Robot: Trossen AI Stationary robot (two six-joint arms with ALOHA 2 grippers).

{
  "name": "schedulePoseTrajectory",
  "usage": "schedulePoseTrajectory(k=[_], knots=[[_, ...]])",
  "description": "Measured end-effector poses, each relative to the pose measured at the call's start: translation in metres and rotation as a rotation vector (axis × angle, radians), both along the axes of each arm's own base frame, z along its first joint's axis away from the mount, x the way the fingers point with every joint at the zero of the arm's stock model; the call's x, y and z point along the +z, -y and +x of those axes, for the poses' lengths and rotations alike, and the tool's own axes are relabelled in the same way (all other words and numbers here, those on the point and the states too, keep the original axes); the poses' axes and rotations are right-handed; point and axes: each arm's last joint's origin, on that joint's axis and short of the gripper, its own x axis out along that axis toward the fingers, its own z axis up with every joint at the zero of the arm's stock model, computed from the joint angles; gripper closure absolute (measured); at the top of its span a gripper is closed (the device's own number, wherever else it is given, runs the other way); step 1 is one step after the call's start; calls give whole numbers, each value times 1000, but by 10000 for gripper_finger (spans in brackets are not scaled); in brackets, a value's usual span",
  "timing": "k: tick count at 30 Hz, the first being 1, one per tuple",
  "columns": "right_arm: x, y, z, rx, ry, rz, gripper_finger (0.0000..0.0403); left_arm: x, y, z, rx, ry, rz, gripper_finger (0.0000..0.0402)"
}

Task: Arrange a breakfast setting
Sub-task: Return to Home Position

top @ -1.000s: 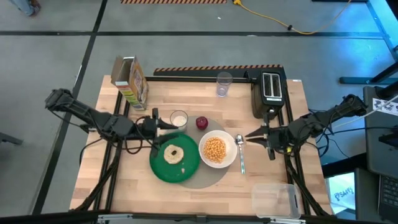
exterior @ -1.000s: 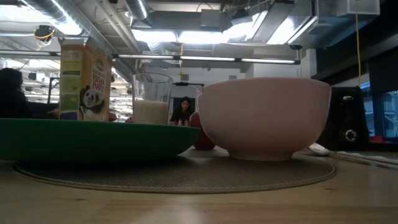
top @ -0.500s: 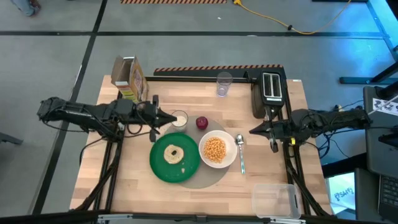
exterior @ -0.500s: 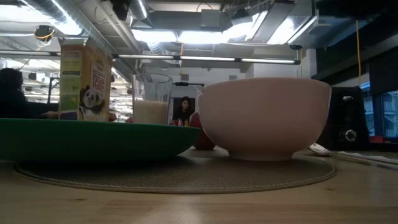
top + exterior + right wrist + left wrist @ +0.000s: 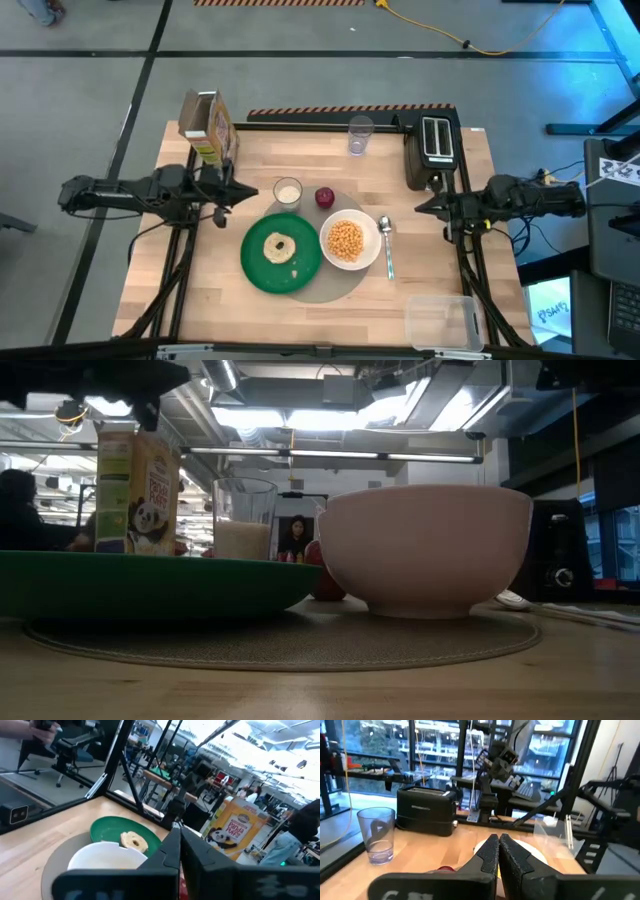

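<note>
On the round grey mat (image 5: 335,288) sit the green plate (image 5: 254,274), which carries the pale bagel (image 5: 279,248), and the white bowl (image 5: 326,240) of cereal. The silver spoon (image 5: 388,246) lies right of the bowl. The red apple (image 5: 324,197) and the small milk glass (image 5: 287,191) stand on the far edge of the mat. My left gripper (image 5: 232,188) is shut and empty, left of the milk glass. My right gripper (image 5: 418,207) is shut and empty, right of the spoon. The low view shows the plate (image 5: 150,585), the bowl (image 5: 425,550) and the glass (image 5: 243,520).
A cereal box (image 5: 210,128) stands at the far left, an empty glass (image 5: 360,135) at the far middle and a black toaster (image 5: 432,150) at the far right. A clear plastic container (image 5: 441,320) sits at the near right corner. People show in the room behind.
My left gripper has drawn back from beside the milk glass toward the table's left edge. My right gripper has drawn back toward the table's right edge. The setting has stayed where it was.
</note>
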Motion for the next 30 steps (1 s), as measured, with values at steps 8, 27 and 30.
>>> schedulePoseTrajectory(k=[8, 27, 30], knots=[[-16, 1, -3, -1, 50, 22, 402, -24, 0, -22, 3, 89, -22, 399], [-73, 0, 2, -15, 113, 96, 402, -77, 0, -28, 16, 90, -50, 398], [-80, 1, 4, -54, 89, 104, 402, -78, 0, -28, 28, 79, -36, 398]])
